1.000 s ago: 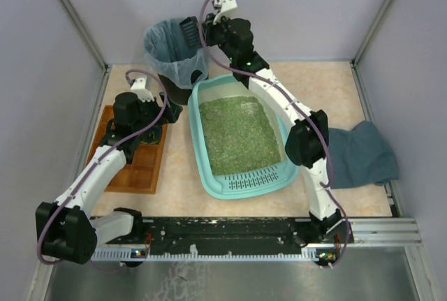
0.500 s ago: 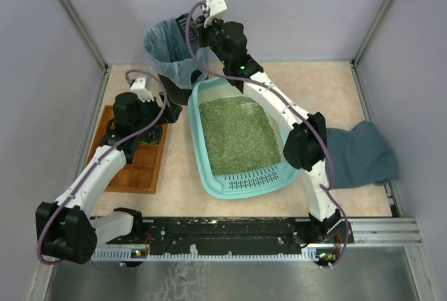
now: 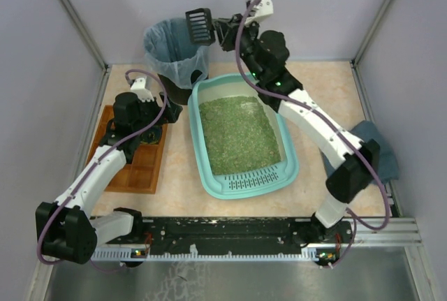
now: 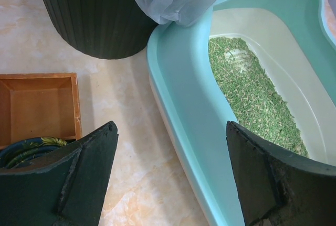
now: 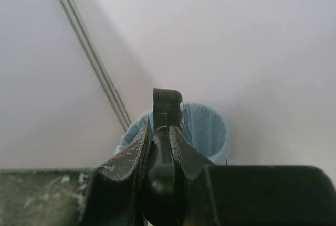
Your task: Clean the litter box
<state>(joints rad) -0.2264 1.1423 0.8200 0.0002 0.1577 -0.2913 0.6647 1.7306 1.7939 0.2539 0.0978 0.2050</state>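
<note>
The teal litter box [image 3: 209, 179] lies mid-table, filled with green litter [image 3: 237, 133]. My right gripper [image 3: 222, 33] is raised over the black bin [image 3: 174, 53] and is shut on the handle of a black slotted scoop [image 3: 200, 26]. In the right wrist view the scoop [image 5: 167, 103] stands edge-on between the fingers, above the bin's blue bag [image 5: 207, 126]. My left gripper [image 3: 170, 110] hovers open beside the box's left wall. The left wrist view shows the left gripper [image 4: 168, 147] clear of the box's rim [image 4: 184, 105], nothing held.
A brown wooden compartment tray [image 3: 136, 158] sits left of the box, under my left arm. Some green item [image 4: 31, 146] lies in the tray. A dark teal cloth [image 3: 380, 151] lies at the right edge. Grey walls enclose the table.
My right arm has swung its elbow out to the right and lifted. The scoop has turned and now shows face-on above the bin's right rim. The left arm has stayed still.
</note>
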